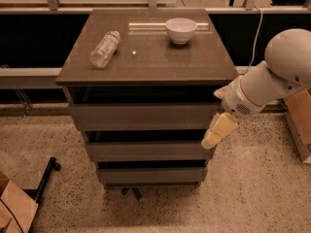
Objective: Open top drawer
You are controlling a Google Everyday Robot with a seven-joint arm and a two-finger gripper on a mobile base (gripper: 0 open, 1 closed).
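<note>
The top drawer (146,115) is the widest grey-brown front panel of the cabinet, right under the brown top, with a dark gap above it. Two shorter drawer fronts (148,150) sit below it. My gripper (217,131), with cream-coloured fingers, hangs from the white arm (272,79) at the cabinet's right front corner, level with the top drawer's lower right edge and the middle drawer's right end. It holds nothing that I can see.
On the cabinet top (146,69) lie a clear plastic bottle (104,48) on its side and a white bowl (181,30). A cardboard box (14,210) stands at the lower left, another box (299,118) at the right. A black stand foot (46,174) lies on the speckled floor.
</note>
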